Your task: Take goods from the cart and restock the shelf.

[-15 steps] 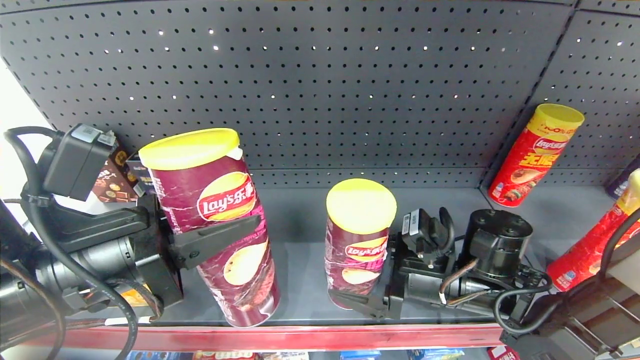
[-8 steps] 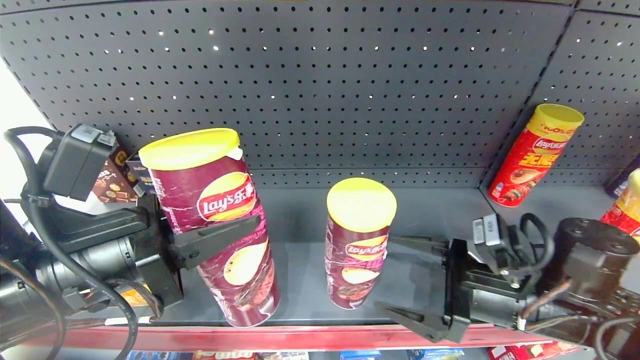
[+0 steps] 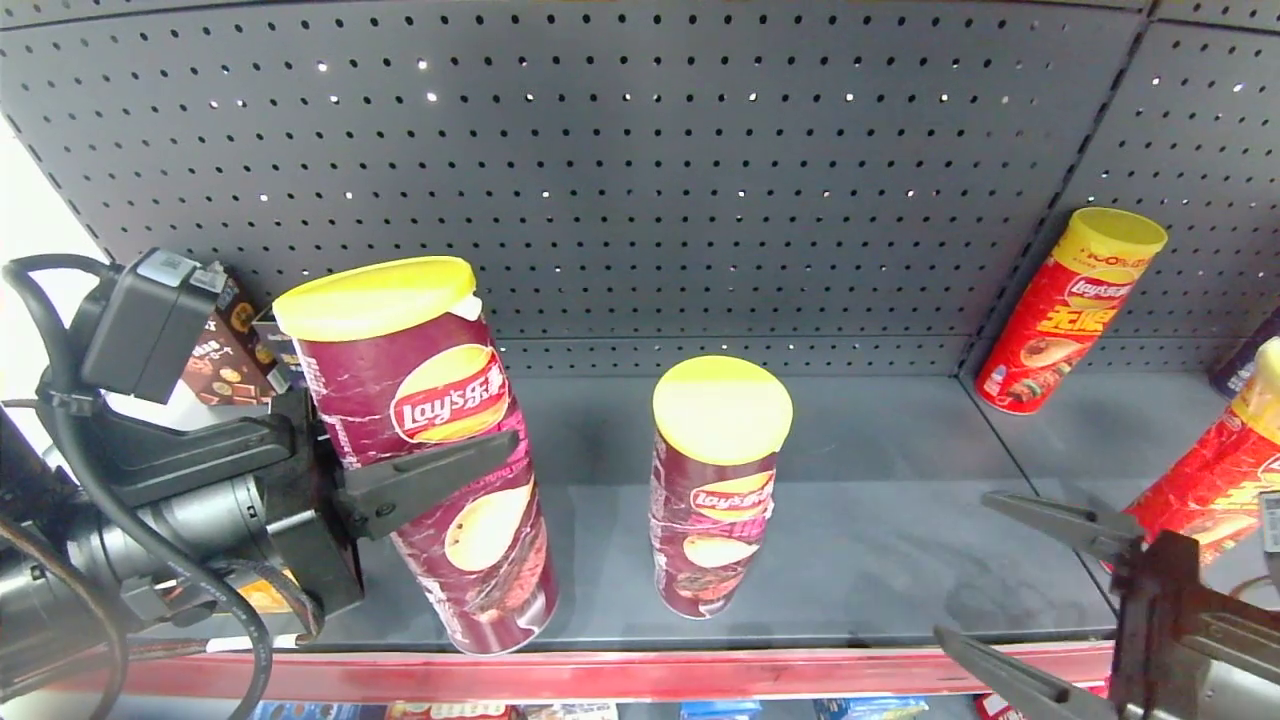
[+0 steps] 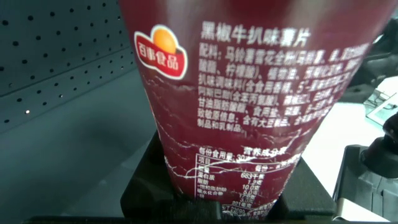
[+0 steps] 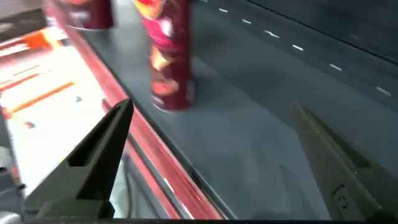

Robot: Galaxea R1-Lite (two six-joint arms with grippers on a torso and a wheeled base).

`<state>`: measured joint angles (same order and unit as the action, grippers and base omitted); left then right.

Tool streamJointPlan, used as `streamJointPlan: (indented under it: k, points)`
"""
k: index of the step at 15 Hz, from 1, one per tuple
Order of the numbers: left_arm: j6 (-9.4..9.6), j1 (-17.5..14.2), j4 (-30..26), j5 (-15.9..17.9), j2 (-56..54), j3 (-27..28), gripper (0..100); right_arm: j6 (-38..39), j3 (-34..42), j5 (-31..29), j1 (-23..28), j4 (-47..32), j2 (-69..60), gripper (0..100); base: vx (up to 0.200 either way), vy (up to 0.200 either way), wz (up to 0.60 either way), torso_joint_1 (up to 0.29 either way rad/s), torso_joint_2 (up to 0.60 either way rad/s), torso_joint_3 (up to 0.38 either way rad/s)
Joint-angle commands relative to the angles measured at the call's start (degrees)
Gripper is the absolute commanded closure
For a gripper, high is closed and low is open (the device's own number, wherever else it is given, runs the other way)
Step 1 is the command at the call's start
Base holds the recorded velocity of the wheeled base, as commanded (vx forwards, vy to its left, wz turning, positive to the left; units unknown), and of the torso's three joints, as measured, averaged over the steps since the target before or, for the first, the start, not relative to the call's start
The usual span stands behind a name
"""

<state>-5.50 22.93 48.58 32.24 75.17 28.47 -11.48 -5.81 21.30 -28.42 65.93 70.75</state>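
While its black fingers clamp the middle of a tall maroon cardboard chip can with a yellow plastic lid, the left hand sits at the front left of the dark grey metal shelf. A second matching maroon can stands upright mid-shelf, apart from it. The right hand gapes wide and empty over the shelf's red front rim; a red yellow-lidded chip can stands at the back right
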Motion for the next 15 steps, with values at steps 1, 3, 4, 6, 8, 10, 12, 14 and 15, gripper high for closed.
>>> streamJointPlan:
  k: [1,3,4,6,8,10,12,14,15]
  points:
    - [0.05,-0.1,0.1,0.0,-0.3,-1.1,100,0.2,5.8,-2.2,8.2,-4.2,-12.9,0,0.0,0.0,0.0,0.0,0.0,0.0]
    - [0.14,0.0,0.0,0.0,-1.5,-2.0,100,0.8,5.8,-4.8,12.8,-15.4,-21.4,0,0.0,0.0,0.0,0.0,0.0,0.0]
    - [0.14,0.0,0.0,0.0,-2.0,-2.6,100,1.5,5.8,-7.1,14.4,-22.8,-26.6,0,0.0,0.0,0.0,0.0,0.0,0.0]
    - [0.22,0.0,0.1,0.0,-3.3,-4.6,100,5.4,5.8,-12.7,18.9,-37.2,-39.7,0,0.0,0.0,0.0,0.0,0.0,0.0]
    - [0.22,0.0,0.1,0.0,-4.7,-6.8,100,9.9,5.6,-17.4,24.5,-48.8,-50.8,0,0.0,0.0,0.0,0.0,0.0,0.0]
    - [0.22,0.0,0.0,0.0,-5.7,-7.8,100,10.6,5.8,-18.9,28.0,-57.2,-58.9,0,0.0,0.0,0.0,0.0,0.0,0.0]
    - [0.14,0.0,0.0,0.0,-6.1,-7.7,100,12.5,5.6,-20.4,29.8,-67.4,-68.3,0,0.0,0.0,0.0,0.0,0.0,0.0]
    - [0.14,0.0,0.0,0.0,-6.2,-7.6,100,12.5,5.8,-21.5,29.8,-65.8,-67.7,0,0.0,0.0,0.0,0.0,0.0,0.0]
    - [0.22,0.0,0.0,0.0,-6.2,-7.6,100,11.8,5.8,-21.2,29.4,-65.8,-67.9,0,0.0,0.0,0.0,0.0,0.0,0.0]
